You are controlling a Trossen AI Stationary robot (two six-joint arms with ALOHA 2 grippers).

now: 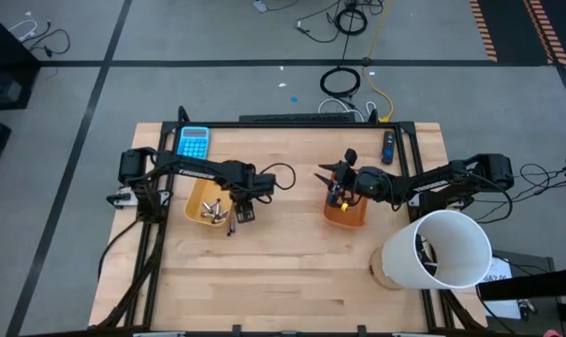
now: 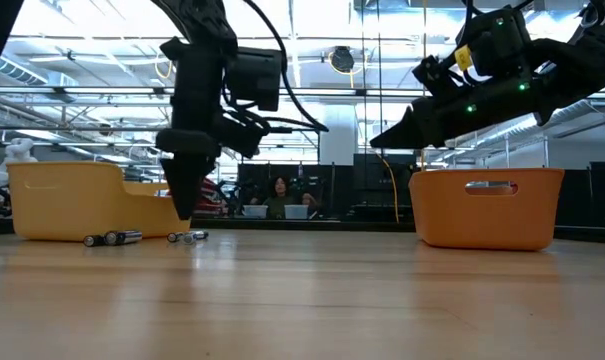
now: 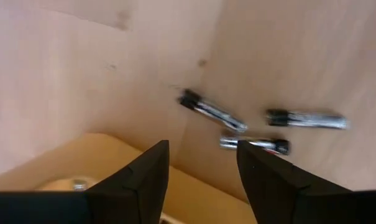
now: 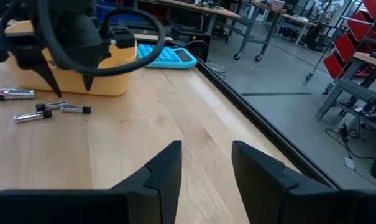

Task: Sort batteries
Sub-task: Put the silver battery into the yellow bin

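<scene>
Several small batteries [image 3: 212, 112] lie loose on the wood table just outside the yellow tray [image 1: 206, 204]; they also show in the low view as batteries [image 2: 112, 238] and in the right wrist view as batteries [image 4: 35, 115]. More batteries [image 1: 208, 208] lie inside that tray. My left gripper [image 3: 203, 163] points down, open, over the tray's edge beside the loose ones; the low view shows this left gripper [image 2: 182, 205] a little above the table. My right gripper [image 4: 206, 165] hangs open and empty in the air, near level, above the orange tray [image 1: 344, 213].
A blue calculator [image 1: 194, 142] lies at the far left of the table and a dark remote-like stick [image 1: 388, 147] at the far right. A big white cylinder [image 1: 442, 248] stands at the near right corner. Bare wood lies between the two trays.
</scene>
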